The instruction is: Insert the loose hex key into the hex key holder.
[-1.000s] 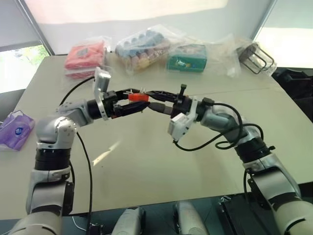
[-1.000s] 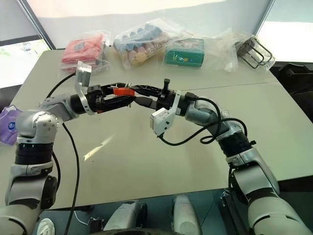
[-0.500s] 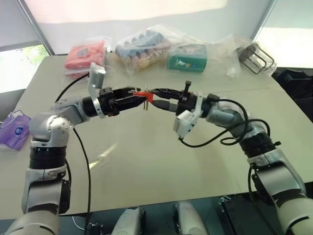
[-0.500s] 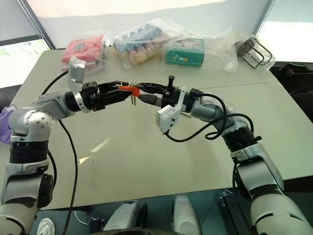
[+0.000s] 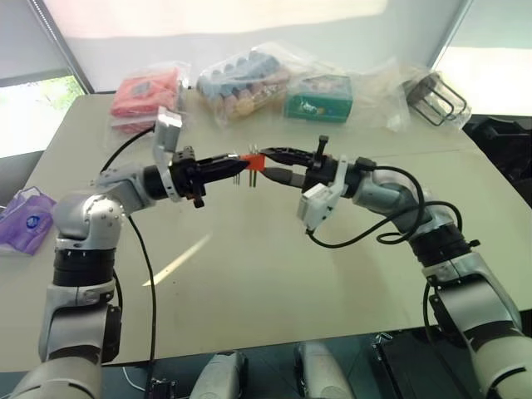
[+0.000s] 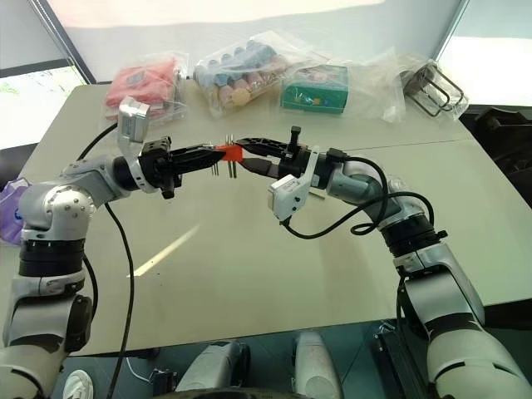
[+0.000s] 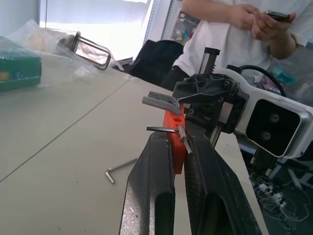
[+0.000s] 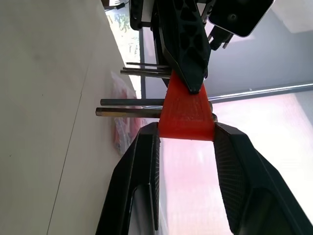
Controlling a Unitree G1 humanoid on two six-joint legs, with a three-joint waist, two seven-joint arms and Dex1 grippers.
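We see the hex key holder (image 8: 186, 113) raised above the table (image 5: 249, 274), clamped between the fingers of the right gripper (image 5: 268, 163). The left gripper (image 5: 241, 164) meets it from the opposite side, its fingers closed narrow on the holder's other end. The loose hex key (image 7: 120, 169) lies bare on the tabletop below them, untouched. Bagged goods (image 5: 249, 83) sit along the far edge.
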